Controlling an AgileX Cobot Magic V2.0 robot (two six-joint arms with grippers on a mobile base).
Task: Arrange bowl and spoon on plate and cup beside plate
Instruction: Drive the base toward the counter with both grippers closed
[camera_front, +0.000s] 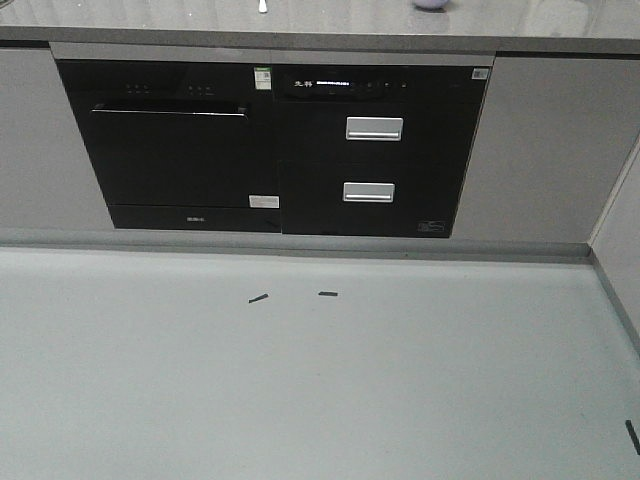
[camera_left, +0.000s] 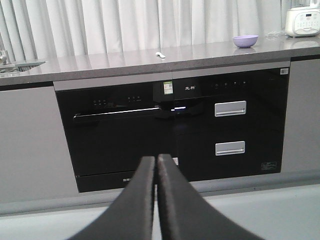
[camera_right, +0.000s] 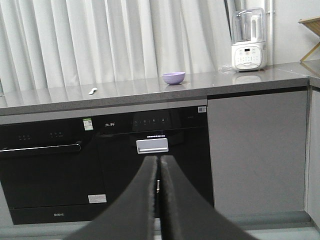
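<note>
My left pincer (camera_left: 156, 158) and right pincer (camera_right: 159, 159) were both pressed shut on nothing, low in front of the countertop (camera_left: 125, 62) and well short of it. On the countertop lay the spoon (camera_left: 160, 55), and well apart from it stood the bowl (camera_left: 245, 41). I saw no plate or cup, so I judged the risk was rolling in blind and knocking either piece off the countertop's edge
</note>
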